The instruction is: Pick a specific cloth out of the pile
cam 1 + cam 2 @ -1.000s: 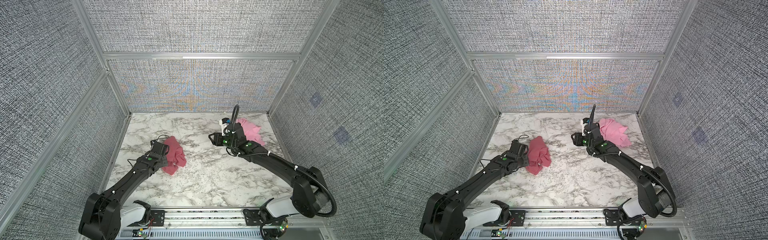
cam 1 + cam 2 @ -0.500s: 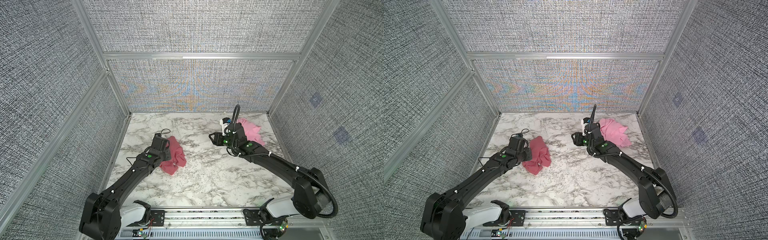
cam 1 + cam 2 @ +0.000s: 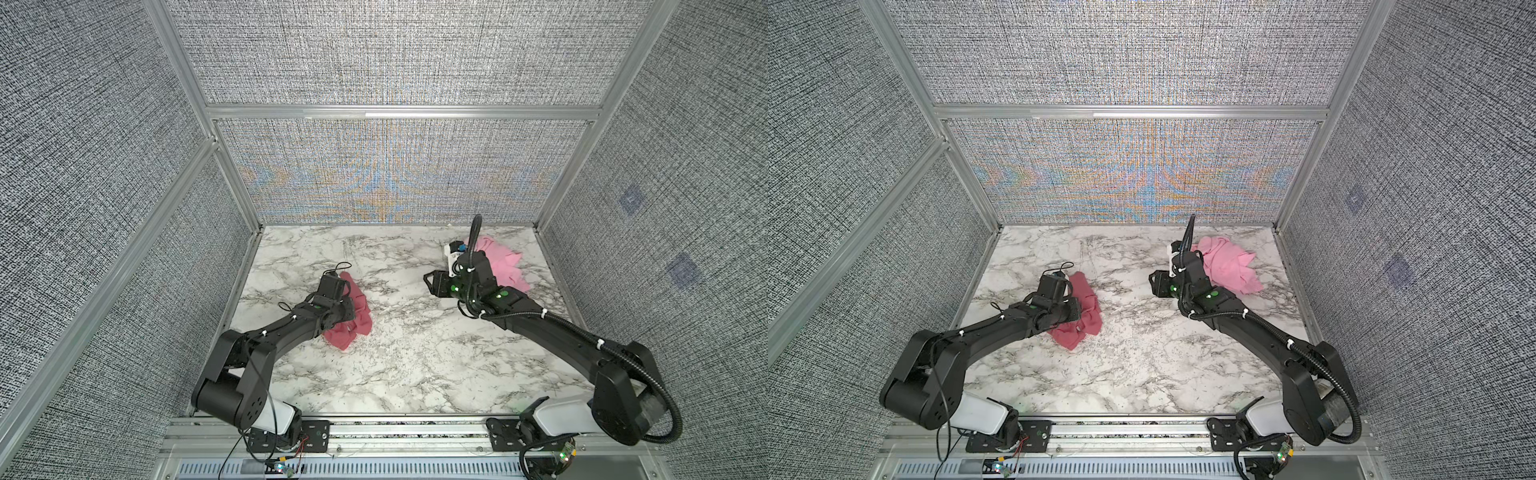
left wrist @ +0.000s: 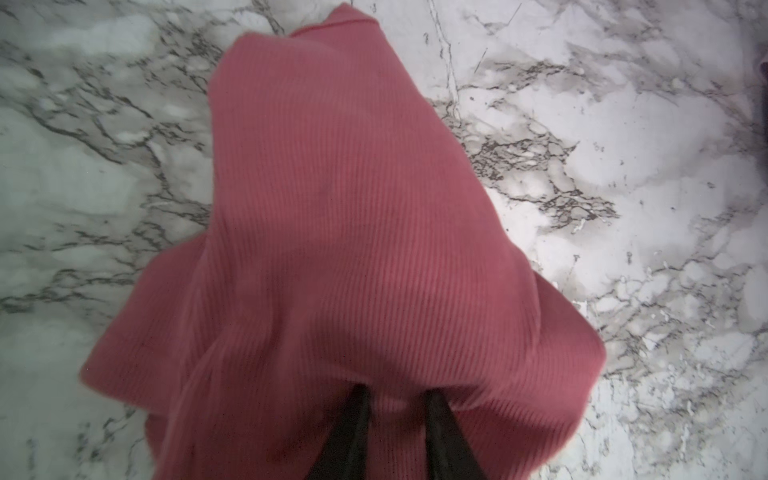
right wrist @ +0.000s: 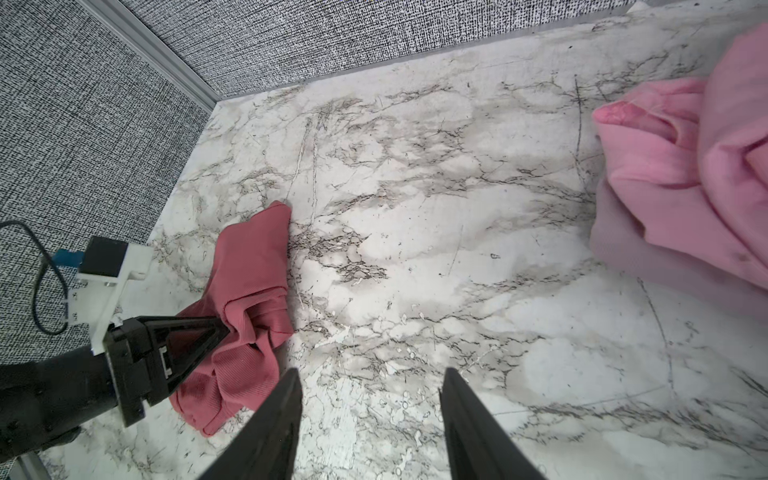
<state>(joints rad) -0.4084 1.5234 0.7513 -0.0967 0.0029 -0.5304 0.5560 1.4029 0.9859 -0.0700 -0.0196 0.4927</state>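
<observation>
Left wrist view shows the left end effector pinching a bunched fold of the cloth, its two dark fingers buried in the ribbed rose-red fabric, most of which drapes onto the marble table. In both top views the cloth lies well apart from the pile, on the far side of the table from it, so the sorting itself looks done and the step in hand appears to be setting the cloth down or carrying it clear. The right end effector hangs just beside the pile, its fingers spread and holding nothing. As a judgement, the next move calls for the left arm either to lift the cloth free of the table or to release it where it rests; no lighter pink piece clings to it.
</observation>
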